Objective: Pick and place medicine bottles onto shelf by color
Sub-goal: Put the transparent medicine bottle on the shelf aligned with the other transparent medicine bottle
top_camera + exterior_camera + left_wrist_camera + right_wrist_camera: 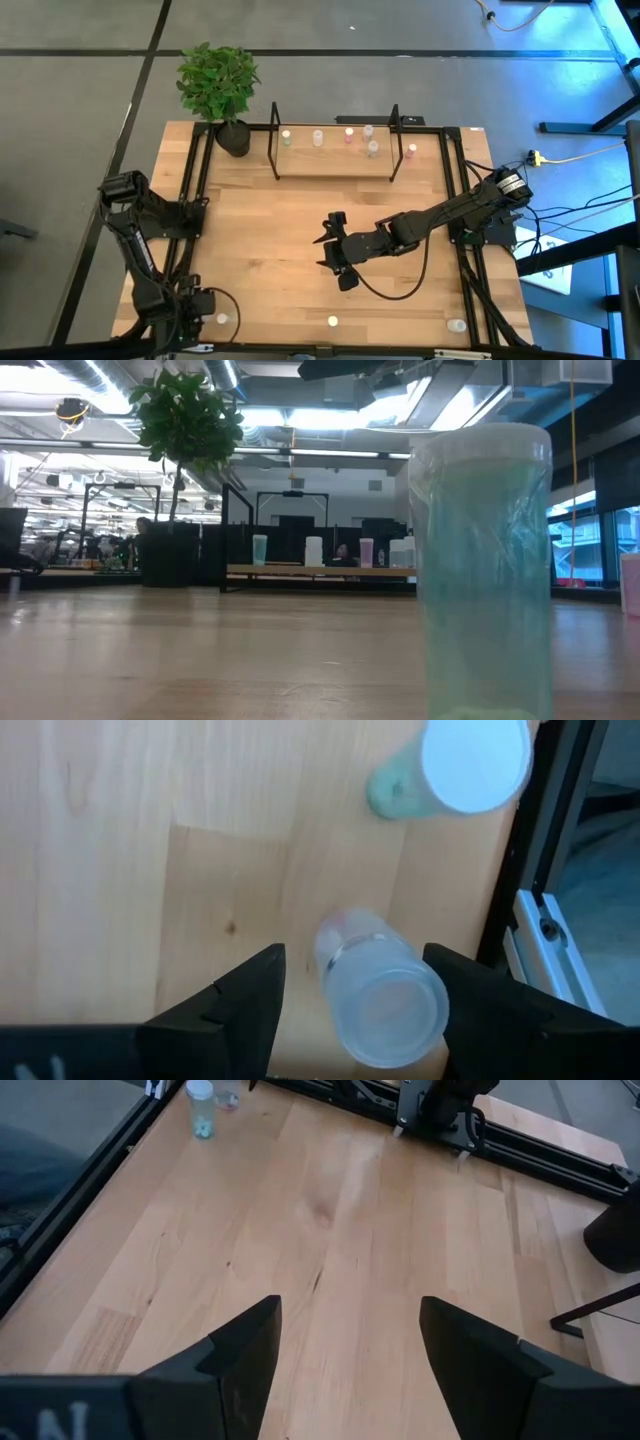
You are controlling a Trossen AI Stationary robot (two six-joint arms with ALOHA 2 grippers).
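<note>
In the left wrist view a clear, faintly pink medicine bottle stands upright on the tabletop between the two fingers of my open left gripper, which points down at the near left corner. A bare gap shows beside one finger. A white-capped greenish bottle stands just beyond. My right gripper hangs open and bare above mid-table. The shelf at the far side carries several bottles.
More bottles stand along the near edge; one of them fills the low view. A potted plant sits at the far left beside the shelf. A black metal frame runs along the table's edge close to my left gripper.
</note>
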